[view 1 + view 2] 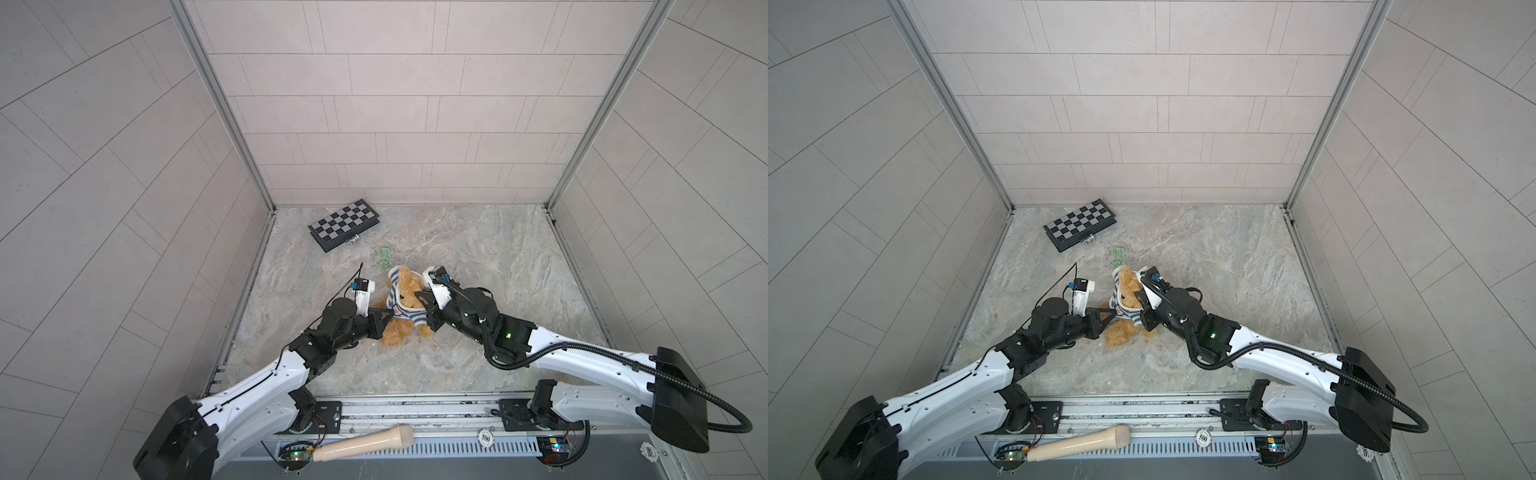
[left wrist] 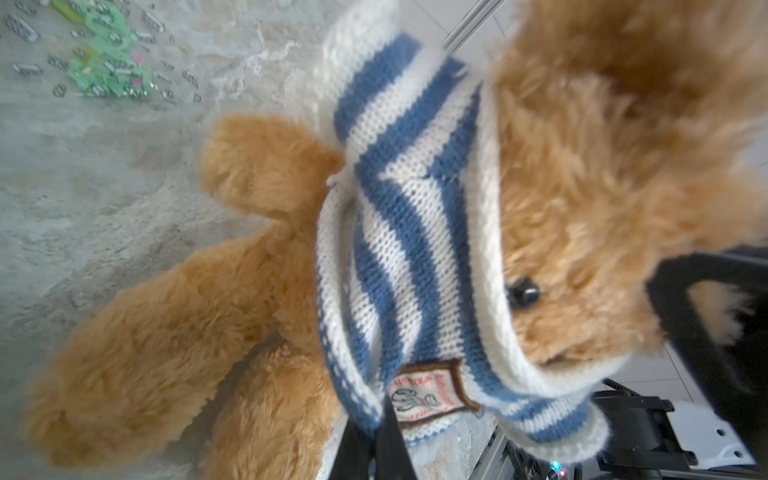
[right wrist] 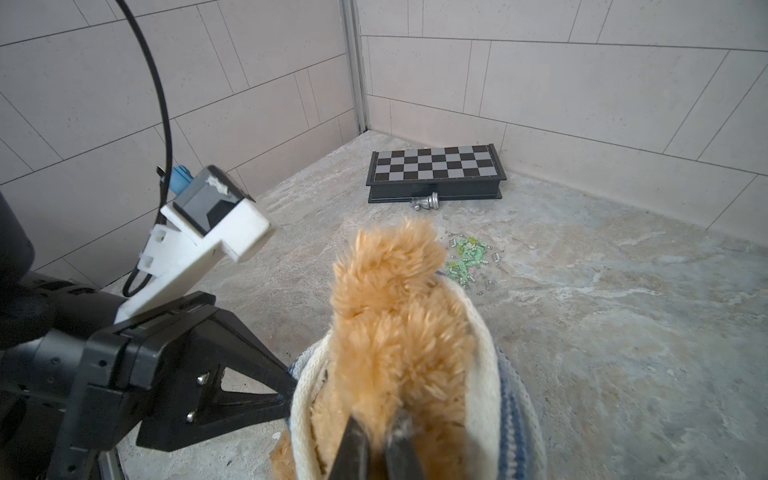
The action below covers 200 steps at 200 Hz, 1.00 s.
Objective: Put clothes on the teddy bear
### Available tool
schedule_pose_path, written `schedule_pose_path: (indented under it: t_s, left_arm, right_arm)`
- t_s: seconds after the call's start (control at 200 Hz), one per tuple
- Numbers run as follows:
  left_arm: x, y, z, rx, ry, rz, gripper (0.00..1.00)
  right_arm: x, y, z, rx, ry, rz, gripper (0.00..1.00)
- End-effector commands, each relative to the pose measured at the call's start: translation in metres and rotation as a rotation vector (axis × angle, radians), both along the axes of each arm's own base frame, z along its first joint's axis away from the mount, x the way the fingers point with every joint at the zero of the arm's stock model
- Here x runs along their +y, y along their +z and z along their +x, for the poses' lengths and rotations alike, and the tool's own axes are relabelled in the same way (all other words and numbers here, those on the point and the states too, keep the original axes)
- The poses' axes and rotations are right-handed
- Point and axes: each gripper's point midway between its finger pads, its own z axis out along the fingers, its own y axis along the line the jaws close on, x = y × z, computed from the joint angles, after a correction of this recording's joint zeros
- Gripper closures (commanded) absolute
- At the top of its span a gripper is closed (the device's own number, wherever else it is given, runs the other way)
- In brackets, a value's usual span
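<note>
Step in hand: judging by the bunched knit, the arms are working the sweater down over the head toward the body.
Teddy bear (image 1: 409, 289): it is lying mid-floor between the two grippers, head toward the far wall and legs toward the near rail.
Sweater (image 2: 407, 257): it is bunching around the neck and face, with one furry arm showing bare outside it.
Left gripper (image 2: 382, 419): the fingers are clamping the sweater hem next to the sewn patch (image 2: 428, 392).
Right gripper (image 3: 376, 432): the fingers are pressing together on the fur of the head, inside the collar opening.
Doing it well: pulling the hem toward the legs while the other side is steadying the head; easing slowly so the knit is stretching and not slipping; likely feeding the arms through afterwards.
Floor (image 1: 478, 257): hard, mottled grey stone look, matte.
Chessboard (image 1: 344, 224): flat folded box, rigid, lying far left.
Fur: long golden pile, soft, giving way under the fingers.
Knit: ribbed blue and cream stripes, elastic.
Green bits (image 1: 383, 257): tiny loose scraps lying just beyond the head.
</note>
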Motion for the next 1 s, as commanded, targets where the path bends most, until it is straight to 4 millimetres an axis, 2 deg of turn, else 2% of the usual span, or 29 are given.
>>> schedule_pose_path:
  t_s: [0.0,0.135,0.245,0.415,0.536,0.641,0.776,0.886,0.996]
  left_arm:
    - [0.016,-0.038,-0.01,0.082,0.001,0.111,1.0]
    - [0.021,-0.045,-0.01,0.084,0.022,0.122,1.0]
    - [0.029,-0.051,-0.002,0.081,0.076,0.171,1.0]
    - [0.018,-0.045,0.007,0.058,0.061,0.133,1.0]
    - [0.035,-0.068,0.012,0.091,0.109,0.254,1.0]
    - [0.045,-0.078,0.017,0.122,0.144,0.24,1.0]
    - [0.037,-0.068,0.023,0.103,0.133,0.195,1.0]
    - [0.019,-0.053,0.026,0.077,0.094,0.176,1.0]
    - [0.019,-0.05,0.026,0.071,0.097,0.21,1.0]
  right_arm:
    - [-0.011,0.044,0.009,-0.071,-0.083,0.128,1.0]
    - [-0.016,0.05,0.009,-0.085,-0.099,0.142,1.0]
    - [-0.015,0.053,0.007,-0.076,-0.094,0.181,1.0]
    - [-0.013,0.059,0.003,-0.048,-0.081,0.245,1.0]
    - [-0.019,0.073,0.0,-0.047,-0.088,0.315,1.0]
    - [-0.028,0.086,-0.003,-0.06,-0.107,0.366,1.0]
    - [-0.032,0.09,-0.003,-0.06,-0.118,0.388,1.0]
    - [-0.03,0.087,-0.002,-0.048,-0.123,0.409,1.0]
    - [-0.033,0.091,-0.001,-0.055,-0.133,0.418,1.0]
